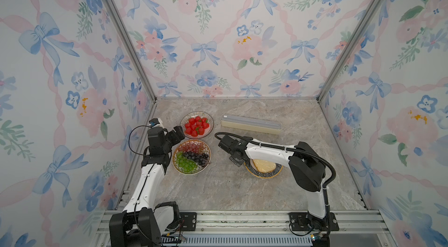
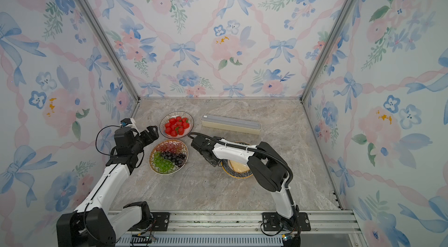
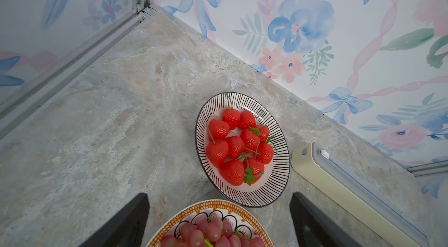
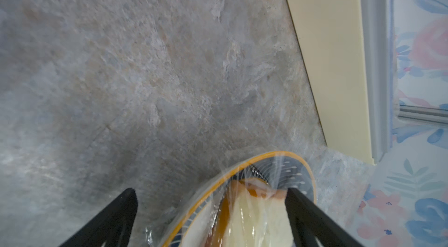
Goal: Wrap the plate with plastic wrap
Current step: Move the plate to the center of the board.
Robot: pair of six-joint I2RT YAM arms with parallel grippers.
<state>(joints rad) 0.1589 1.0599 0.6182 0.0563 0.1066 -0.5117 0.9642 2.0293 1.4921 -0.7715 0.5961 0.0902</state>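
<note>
Bread plate (image 1: 266,175) right of table (image 1: 218,190) centre. Wrap (image 4: 339,170) already over it: clear film crinkled across bread (image 1: 264,164), loose edge spilling onto table toward box (image 1: 251,124). Box at plate's 12 o'clock, long axis 9-to-3. Right gripper (image 1: 236,160) hangs at plate's 9 o'clock rim, fingers wide apart, gripping nothing visible. Left gripper (image 1: 178,133) also spread, empty, well apart at plate's 10 o'clock, between strawberry plate (image 1: 211,118) and grape plate (image 1: 191,173). Right arm nearer; likely tucks loose film.

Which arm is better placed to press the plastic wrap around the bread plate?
Right. The open right gripper hovers over the orange-rimmed dark bread plate, draped in clear crinkly plastic wrap; the left gripper hangs by the patterned grape plate.
</note>
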